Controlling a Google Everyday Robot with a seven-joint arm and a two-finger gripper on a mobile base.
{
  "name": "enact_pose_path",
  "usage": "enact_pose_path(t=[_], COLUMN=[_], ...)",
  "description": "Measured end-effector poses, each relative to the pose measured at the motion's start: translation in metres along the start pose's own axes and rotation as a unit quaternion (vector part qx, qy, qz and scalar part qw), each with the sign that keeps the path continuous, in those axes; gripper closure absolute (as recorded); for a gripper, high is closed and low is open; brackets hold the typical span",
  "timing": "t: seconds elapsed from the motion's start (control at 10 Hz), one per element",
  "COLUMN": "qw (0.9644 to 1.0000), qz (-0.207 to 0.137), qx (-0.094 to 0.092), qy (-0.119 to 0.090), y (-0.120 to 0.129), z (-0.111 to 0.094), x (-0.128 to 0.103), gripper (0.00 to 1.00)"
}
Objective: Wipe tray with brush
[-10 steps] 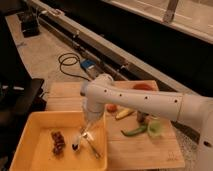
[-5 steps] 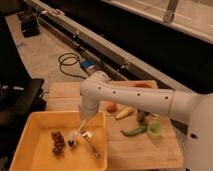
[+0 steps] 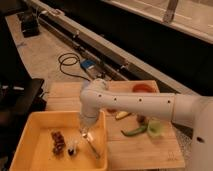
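One white robot arm [image 3: 145, 104] reaches in from the right, bends at a rounded elbow above the wooden table [image 3: 142, 150], and drops its gripper [image 3: 86, 131] down into the right half of the tray [image 3: 30, 150] — the large yellow-orange plastic one sitting at the table's left front corner. Whether the gripper is spread or closed cannot be told; it hangs just inside the tray's right wall.

Below and to the right of the gripper a slim pale stick, the brush [image 3: 93, 148], lies slanted on the tray floor, its upper end close under the gripper. Contact between them cannot be made out. Just left of it is a small dark-and-white item [image 3: 73, 148], and further left a cluster of dark reddish-brown bits [image 3: 58, 142] rests near the tray's middle.

On the table to the right of the tray lie a green pepper [image 3: 134, 131], a pale green object [image 3: 156, 128] and a yellowish piece [image 3: 122, 115] — a red object [image 3: 144, 88] sits behind the arm. A coiled black cable [image 3: 70, 64] lies on the floor beyond.
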Motion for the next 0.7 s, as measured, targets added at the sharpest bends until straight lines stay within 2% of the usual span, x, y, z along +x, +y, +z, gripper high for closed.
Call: enact_pose_path(t=[0.2,0.4,0.6,0.7], qw=[0.9996,0.999,0.9988,0.9989], qz=[0.022,0.034,0.031,0.021], qx=[-0.01,-0.012,-0.004,0.008], qy=[0.016,0.029,0.038,0.041], y=[0.018,0.016,0.005,-0.007], z=[-0.014,-0.021,-0.027,-0.026], x=[0.014,0.028,0.039,0.039], gripper=[1.0,1.0,1.0,1.0])
